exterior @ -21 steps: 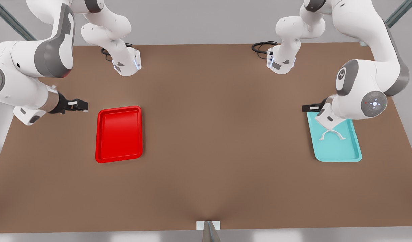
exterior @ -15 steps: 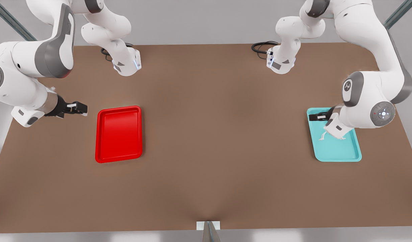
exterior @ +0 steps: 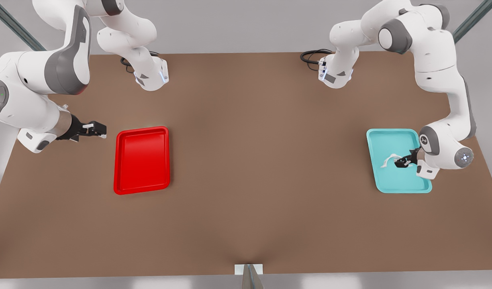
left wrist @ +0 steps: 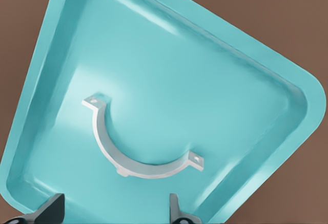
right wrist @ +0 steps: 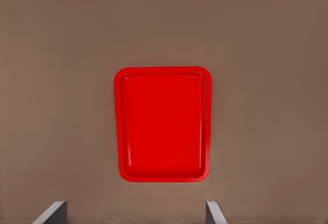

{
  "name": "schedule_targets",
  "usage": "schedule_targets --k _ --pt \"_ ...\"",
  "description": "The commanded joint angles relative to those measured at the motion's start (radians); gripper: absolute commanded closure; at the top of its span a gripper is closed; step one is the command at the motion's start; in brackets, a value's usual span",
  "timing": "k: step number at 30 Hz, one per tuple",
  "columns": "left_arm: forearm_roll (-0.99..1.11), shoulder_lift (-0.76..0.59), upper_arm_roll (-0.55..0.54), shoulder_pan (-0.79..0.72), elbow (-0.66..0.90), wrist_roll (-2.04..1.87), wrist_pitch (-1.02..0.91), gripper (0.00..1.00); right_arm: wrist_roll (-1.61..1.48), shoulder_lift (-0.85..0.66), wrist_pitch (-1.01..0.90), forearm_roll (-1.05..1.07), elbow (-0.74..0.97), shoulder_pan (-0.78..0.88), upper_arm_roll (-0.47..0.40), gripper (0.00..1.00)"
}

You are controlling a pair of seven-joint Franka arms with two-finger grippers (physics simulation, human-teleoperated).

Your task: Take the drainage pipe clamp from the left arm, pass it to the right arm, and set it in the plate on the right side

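One drainage pipe clamp lies flat in one teal tray, feet apart; the left gripper hovers spread, empty; the right gripper, fingers parted and empty, waits beside one plate.

The front view looks down from high over the table, facing both arm bases. The left wrist view looks down close on the teal tray, at the front view's right. The right wrist view looks from farther off at the red tray, at the front view's left.

simulated lab bench | bare brown table | grey backdrop, metal struts
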Motion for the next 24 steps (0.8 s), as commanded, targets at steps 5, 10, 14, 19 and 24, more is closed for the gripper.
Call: schedule_targets --k 5,10,14,19,24 --pt "0.004 0.017 0.007 0.047 -0.078 -0.172 0.337 0.00 -0.021 0.001 -0.006 -0.001 0.010 -0.003 -0.001 0.00" --pt "-0.057 0.035 0.005 0.061 -0.105 -0.162 0.382 0.00 -0.016 0.015 0.003 0.001 0.026 0.002 0.002 0.00" --pt "-0.226 0.034 0.007 0.082 -0.171 0.103 0.474 0.00 -0.011 0.017 0.003 0.001 0.026 0.005 0.004 0.00" --pt "-0.154 0.049 0.010 0.088 -0.191 0.206 0.471 0.00 -0.010 0.017 0.003 0.001 0.024 0.005 0.004 0.00" --pt "-0.097 0.058 0.012 0.102 -0.191 0.232 0.469 0.00 -0.011 0.017 0.003 0.001 0.023 0.005 0.005 0.00"
